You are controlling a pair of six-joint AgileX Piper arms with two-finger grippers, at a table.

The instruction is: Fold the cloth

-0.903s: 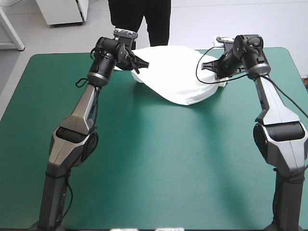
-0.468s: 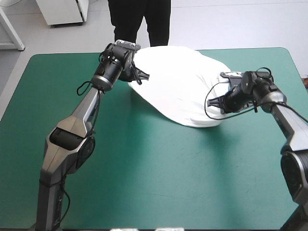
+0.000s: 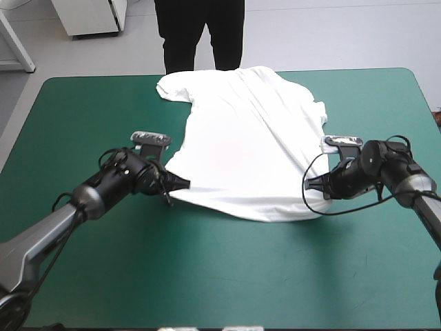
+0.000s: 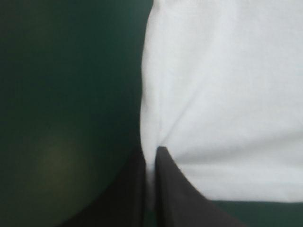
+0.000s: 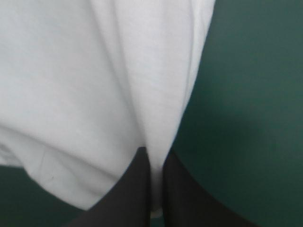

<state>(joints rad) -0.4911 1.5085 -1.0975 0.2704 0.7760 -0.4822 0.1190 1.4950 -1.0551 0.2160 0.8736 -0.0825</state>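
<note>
Both arms are down low, and the T-shirt [image 3: 244, 141] lies spread over the far half of the table [image 3: 220, 276], collar end right at the far edge, hem toward the robot. The left gripper [image 3: 180, 185] has one hem corner and the right gripper [image 3: 311, 185] has the other.

In the left wrist view the black fingers [image 4: 180, 198] are all but closed, with a thin strip of white fabric pinched between them. It is the same in the right wrist view, where the fingers [image 5: 132, 194] squeeze a fold of the shirt's side edge.

Why grip both corners at once? My read is that it draws the fabric taut and flat, so the hem lands straight. Between the two grips the hem bows in a shallow curve toward the near edge. A few creases run from the collar toward the right-hand grip.

One sleeve [image 3: 169, 89] sticks out at the far left, and the other [image 3: 318, 110] lies along the right side.

There is plenty of room to move. Bare teal-green cover runs from the hem to the near edge, with wide open strips on both sides. The far edge is the tight spot, so I'd judge any further pull belongs toward the robot.
</note>
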